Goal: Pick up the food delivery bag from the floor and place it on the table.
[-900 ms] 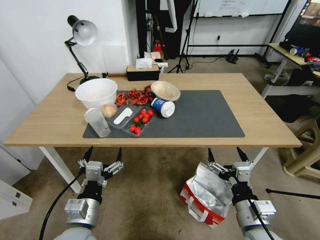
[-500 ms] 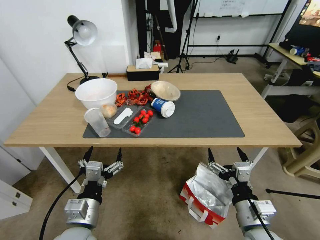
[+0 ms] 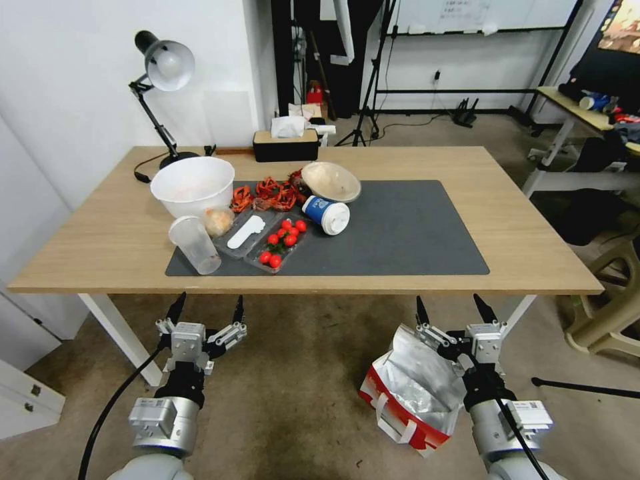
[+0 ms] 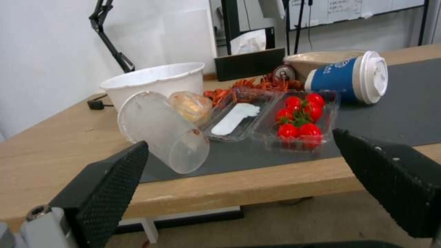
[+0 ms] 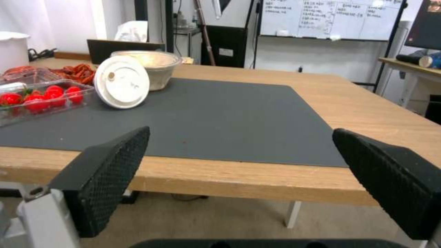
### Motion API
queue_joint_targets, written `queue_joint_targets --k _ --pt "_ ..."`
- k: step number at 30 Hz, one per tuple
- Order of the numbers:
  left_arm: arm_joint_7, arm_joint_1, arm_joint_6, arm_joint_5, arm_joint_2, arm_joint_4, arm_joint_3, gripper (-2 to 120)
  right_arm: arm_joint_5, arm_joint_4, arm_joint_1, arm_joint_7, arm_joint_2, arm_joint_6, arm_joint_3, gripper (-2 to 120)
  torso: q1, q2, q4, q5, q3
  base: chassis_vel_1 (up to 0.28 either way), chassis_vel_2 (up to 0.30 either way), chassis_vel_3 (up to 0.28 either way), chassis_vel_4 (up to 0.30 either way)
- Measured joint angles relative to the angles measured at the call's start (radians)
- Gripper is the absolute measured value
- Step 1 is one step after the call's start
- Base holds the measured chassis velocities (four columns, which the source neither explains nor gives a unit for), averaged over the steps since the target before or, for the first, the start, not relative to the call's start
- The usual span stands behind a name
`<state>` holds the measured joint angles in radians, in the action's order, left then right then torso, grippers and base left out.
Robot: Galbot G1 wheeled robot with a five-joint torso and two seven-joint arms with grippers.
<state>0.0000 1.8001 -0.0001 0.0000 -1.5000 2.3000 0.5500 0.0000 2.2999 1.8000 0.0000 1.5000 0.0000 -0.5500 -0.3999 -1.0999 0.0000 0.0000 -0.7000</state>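
Note:
The food delivery bag [image 3: 412,390] lies on the floor [image 3: 293,373] at the lower right of the head view, white with a red base, its silver foil lining showing at the open top. My right gripper [image 3: 452,308] hangs open just above and beside the bag, near the table's front edge, its black fingers [image 5: 105,175] spread wide. My left gripper [image 3: 207,308] is open too, held level in front of the table [image 3: 527,233] on the left. The light-wood table carries a dark grey mat [image 3: 413,233].
A white bucket stands left of the mat, whose left half holds a tipped clear cup [image 3: 195,245], a tomato tray [image 3: 280,241], crayfish [image 3: 267,195], a bowl [image 3: 331,181] and a tipped blue cup [image 3: 327,215]. A lamp [image 3: 160,80] and tissue box [image 3: 285,143] stand at the back. A chair [image 3: 613,307] is right.

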Motion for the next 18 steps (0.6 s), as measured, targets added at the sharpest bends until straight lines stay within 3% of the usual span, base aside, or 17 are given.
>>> queue_joint_targets --k 12,14,15,16,18 --pt "-0.007 -0.002 0.001 -0.007 0.003 0.000 -0.006 100 0.000 0.007 0.002 -0.009 0.006 -0.009 0.000 100 0.000 0.000 0.0000 0.0001 0.000 0.000 0.000 0.000 0.000" --pt "-0.043 -0.011 0.010 -0.042 0.021 0.002 -0.036 100 -0.004 0.017 0.007 -0.027 0.015 -0.025 -0.003 100 0.000 0.000 0.0006 0.0002 0.000 0.000 0.000 0.000 0.000" --pt "-0.116 -0.030 0.031 -0.115 0.058 0.012 -0.099 100 -0.022 0.074 0.030 -0.108 0.066 -0.098 -0.007 100 0.000 0.000 -0.0002 0.0000 0.000 0.000 0.000 0.000 0.000" --pt "-0.116 -0.030 0.031 -0.115 0.058 0.012 -0.099 100 -0.022 0.074 0.030 -0.108 0.066 -0.098 -0.007 100 0.000 0.000 -0.0002 0.0000 0.000 0.000 0.000 0.000 0.000" --pt "-0.219 -0.056 0.060 -0.217 0.109 0.025 -0.186 100 -0.028 0.102 0.038 -0.160 0.098 -0.145 -0.016 100 0.000 0.000 -0.0004 -0.0004 0.000 0.000 0.000 0.000 0.000"
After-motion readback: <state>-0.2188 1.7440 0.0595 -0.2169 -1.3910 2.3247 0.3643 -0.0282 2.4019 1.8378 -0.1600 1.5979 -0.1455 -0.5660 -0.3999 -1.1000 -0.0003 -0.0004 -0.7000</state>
